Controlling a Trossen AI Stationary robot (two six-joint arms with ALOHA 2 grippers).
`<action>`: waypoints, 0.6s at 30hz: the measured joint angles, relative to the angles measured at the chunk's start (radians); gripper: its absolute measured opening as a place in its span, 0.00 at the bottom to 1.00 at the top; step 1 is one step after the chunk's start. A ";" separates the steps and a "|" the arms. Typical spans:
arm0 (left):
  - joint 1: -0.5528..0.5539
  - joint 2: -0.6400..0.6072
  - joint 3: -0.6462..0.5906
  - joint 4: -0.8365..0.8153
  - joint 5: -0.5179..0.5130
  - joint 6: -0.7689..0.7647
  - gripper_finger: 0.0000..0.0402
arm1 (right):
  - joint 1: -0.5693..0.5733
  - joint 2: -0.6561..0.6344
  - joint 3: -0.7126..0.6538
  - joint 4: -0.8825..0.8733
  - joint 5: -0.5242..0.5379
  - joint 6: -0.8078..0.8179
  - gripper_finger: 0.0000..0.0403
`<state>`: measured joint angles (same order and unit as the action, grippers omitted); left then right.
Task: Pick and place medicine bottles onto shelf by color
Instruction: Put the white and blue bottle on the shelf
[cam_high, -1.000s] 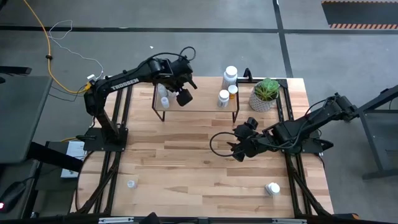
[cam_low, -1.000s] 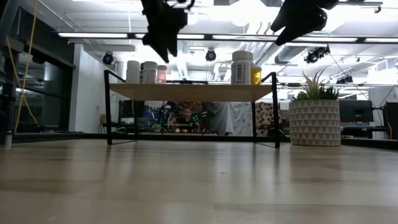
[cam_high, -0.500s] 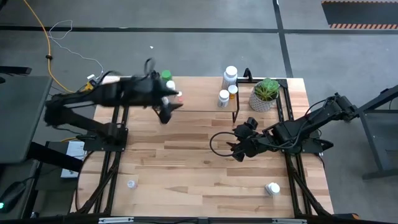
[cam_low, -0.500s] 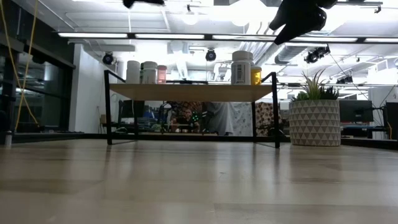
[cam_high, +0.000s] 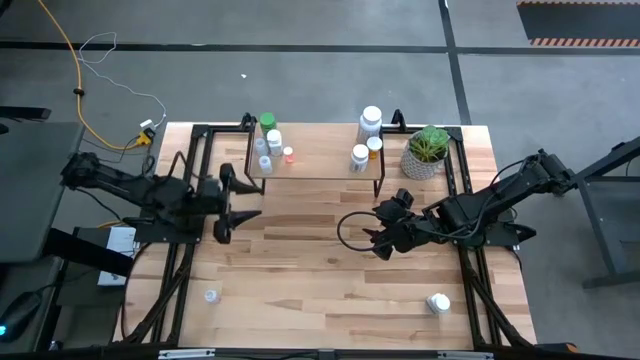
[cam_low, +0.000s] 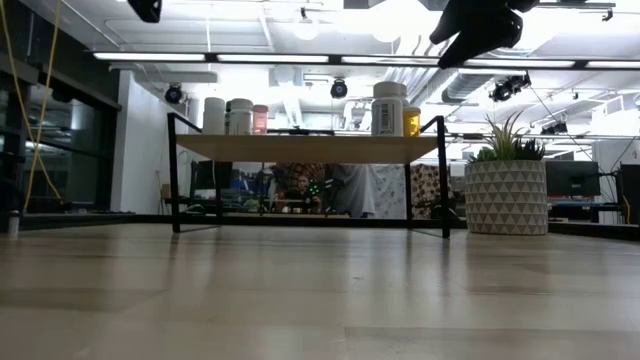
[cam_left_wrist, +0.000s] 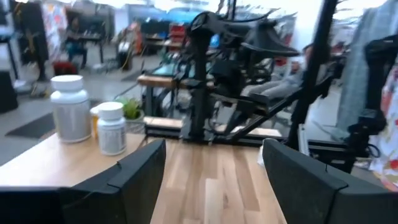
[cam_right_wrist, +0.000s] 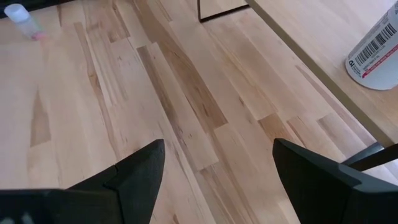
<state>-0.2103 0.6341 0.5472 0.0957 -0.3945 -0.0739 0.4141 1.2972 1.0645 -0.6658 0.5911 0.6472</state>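
Left gripper (cam_high: 232, 200) pulled back off shelf (cam_high: 320, 160), fingers wide, empty; right gripper (cam_high: 378, 238) waits wide. Next, probably fetch bottle (cam_high: 211, 295).

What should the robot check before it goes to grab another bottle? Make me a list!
1. Left gripper empty and open: ok, wide apart in its wrist view, nothing between the fingers.
2. Right gripper empty and open: ok, only bare table shows between its fingers.
3. Bottles left to pick: ok, one small bottle near the table's front left and a white bottle standing at front right.
4. Free room on the shelf: ok, its middle is bare.
5. Colour of those two bottles' caps: cannot tell.
6. Potted plant out of the way: ok, beside the shelf's right end.
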 joint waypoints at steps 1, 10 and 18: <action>-0.014 -0.011 -0.028 0.033 -0.003 0.016 0.65 | 0.000 0.000 0.000 0.001 0.000 0.000 0.72; -0.048 -0.023 -0.090 0.166 -0.027 0.104 0.65 | 0.000 0.000 0.000 0.028 -0.060 0.019 0.72; -0.048 -0.022 -0.090 0.166 -0.029 0.104 0.65 | 0.148 0.000 0.001 -0.139 -0.341 0.476 0.72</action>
<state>-0.2581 0.6121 0.4568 0.2613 -0.4232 0.0303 0.5625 1.2972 1.0655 -0.8051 0.2497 1.1230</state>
